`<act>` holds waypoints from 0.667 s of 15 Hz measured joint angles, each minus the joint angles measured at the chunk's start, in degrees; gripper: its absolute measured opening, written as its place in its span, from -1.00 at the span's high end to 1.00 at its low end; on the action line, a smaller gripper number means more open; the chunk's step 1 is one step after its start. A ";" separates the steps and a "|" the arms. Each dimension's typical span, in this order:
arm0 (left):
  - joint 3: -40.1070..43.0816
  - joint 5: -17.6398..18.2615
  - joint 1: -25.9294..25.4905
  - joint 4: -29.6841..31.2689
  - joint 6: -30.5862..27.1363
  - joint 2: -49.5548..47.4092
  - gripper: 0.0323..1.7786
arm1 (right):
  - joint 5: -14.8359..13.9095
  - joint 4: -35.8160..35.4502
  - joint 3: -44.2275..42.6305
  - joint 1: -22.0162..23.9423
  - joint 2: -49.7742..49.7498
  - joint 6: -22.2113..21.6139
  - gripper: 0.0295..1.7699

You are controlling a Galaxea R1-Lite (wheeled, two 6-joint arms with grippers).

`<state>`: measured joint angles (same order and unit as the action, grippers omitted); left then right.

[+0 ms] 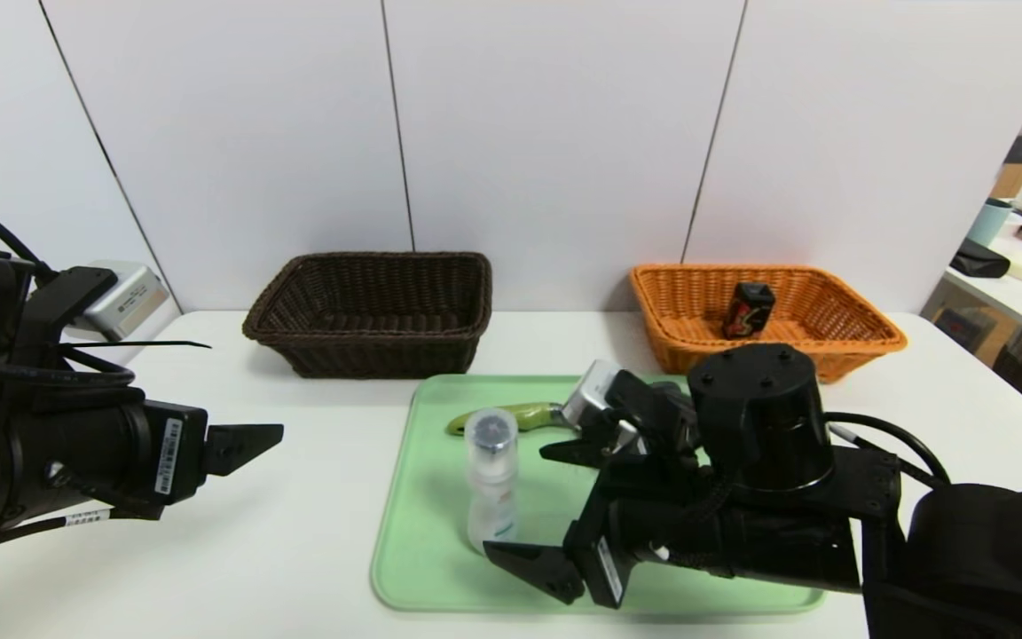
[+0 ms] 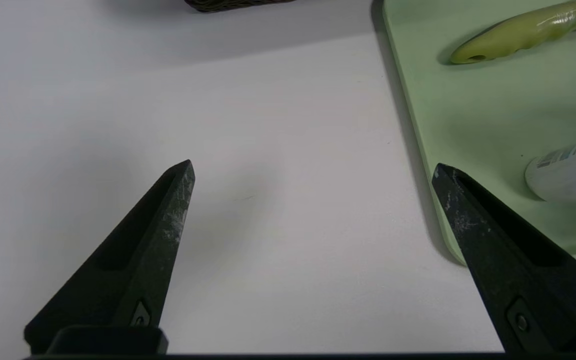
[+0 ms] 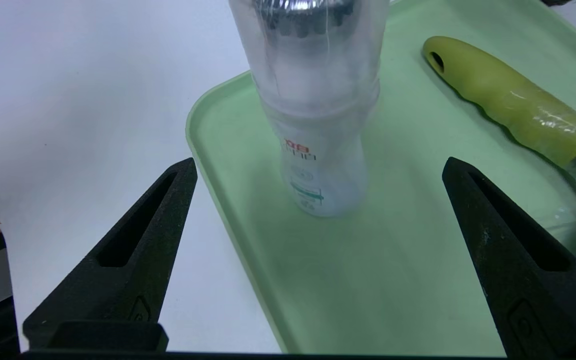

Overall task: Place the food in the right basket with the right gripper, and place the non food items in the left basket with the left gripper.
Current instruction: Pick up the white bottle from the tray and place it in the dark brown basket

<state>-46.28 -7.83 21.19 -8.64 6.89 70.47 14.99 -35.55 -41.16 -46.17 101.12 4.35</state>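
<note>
Nearest the head camera, at about 5 o'clock, the right claw hangs low over the pale green tray, its pointed black jaws spread wide and holding nothing. In its wrist view the white bottle stands upright just ahead, in line with the gap between the jaws and apart from both. At 9 o'clock the left claw hovers over the bare white bench, jaws equally wide and empty, just beside the tray's left edge.

The tray is smooth plastic with rounded corners. It carries the bottle, a slim white plastic cylinder with a clear cap and faint printing, and the hand brush, lying flat at the tray's 12 o'clock side. Its glossy green handle is curved; the bristle end is hidden behind the right arm, so its shape cannot be told.

At 11 o'clock sits the left basket, a dark brown woven wicker rectangle, seemingly with nothing in it. At 1 o'clock the right basket, orange-tan wicker with a flared rim, holds the food, a small black box with red and white print, standing slightly tilted on the basket floor.
</note>
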 joint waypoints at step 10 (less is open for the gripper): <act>1.16 0.00 0.00 0.10 0.11 0.06 -0.90 | -0.11 0.00 -7.49 -1.55 6.53 -0.20 -0.91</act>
<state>-45.12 -7.83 21.19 -8.55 7.00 70.53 14.88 -35.55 -48.64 -47.71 107.66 4.16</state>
